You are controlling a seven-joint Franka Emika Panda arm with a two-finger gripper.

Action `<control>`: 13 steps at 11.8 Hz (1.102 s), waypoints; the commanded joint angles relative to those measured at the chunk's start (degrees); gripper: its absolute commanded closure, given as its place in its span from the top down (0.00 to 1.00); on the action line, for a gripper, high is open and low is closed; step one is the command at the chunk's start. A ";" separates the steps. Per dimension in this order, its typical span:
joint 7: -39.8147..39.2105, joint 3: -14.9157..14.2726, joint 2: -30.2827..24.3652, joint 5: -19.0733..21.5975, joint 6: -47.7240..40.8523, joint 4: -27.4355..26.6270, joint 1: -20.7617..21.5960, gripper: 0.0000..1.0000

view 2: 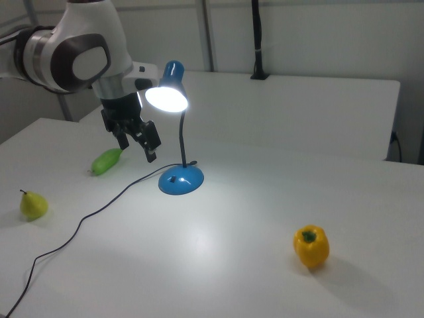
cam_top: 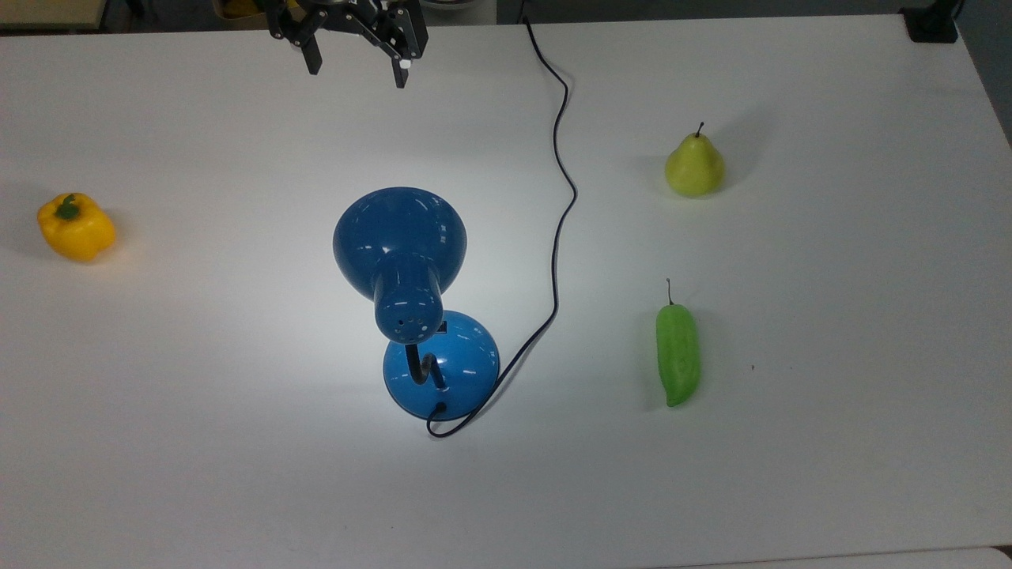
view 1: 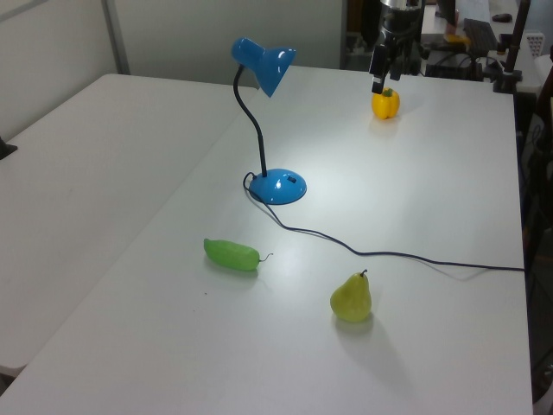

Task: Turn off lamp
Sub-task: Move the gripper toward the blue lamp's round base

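Top view: the lamp stands near the middle of the white table, its blue shade aimed toward the top edge of the picture, its round base just below the shade. A pool of light lies on the table around it. The black cord loops out from the base and winds up to the table's far edge. The gripper hangs at the top edge, well apart from the lamp, fingers spread wide with nothing between them. A yellow pepper sits at the top view's left, a pear at the right, and a green chilli below the pear.

Left view: the lamp stands upright, neck curving up from the base to the shade. The gripper is above the table beyond it, just over the pepper as seen here, touching nothing. The cord trails off to the left view's right, passing behind chilli and pear.

Right view: the shade glows white; the lamp is lit. The gripper hangs just to the right view's left of the neck, fingers apart, empty, clear of lamp and table. Chilli and pear lie at the right view's left, the pepper at lower right.
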 commanded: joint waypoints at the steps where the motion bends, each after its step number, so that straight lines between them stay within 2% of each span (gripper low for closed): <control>1: 0.55 -0.42 -1.05 -0.95 -1.62 0.36 0.45 1.00; 8: 0.02 -0.51 -0.44 -1.13 -1.01 0.37 0.36 1.00; 9: 0.02 -0.51 -0.08 -1.13 -0.83 0.37 0.36 0.82; 10: -0.67 -0.51 0.01 -1.21 -0.65 0.46 0.45 0.50; 11: -3.38 -0.60 0.09 -0.87 -0.48 0.46 0.45 0.27; 13: -4.64 -1.21 0.79 -0.43 2.40 0.54 0.45 0.17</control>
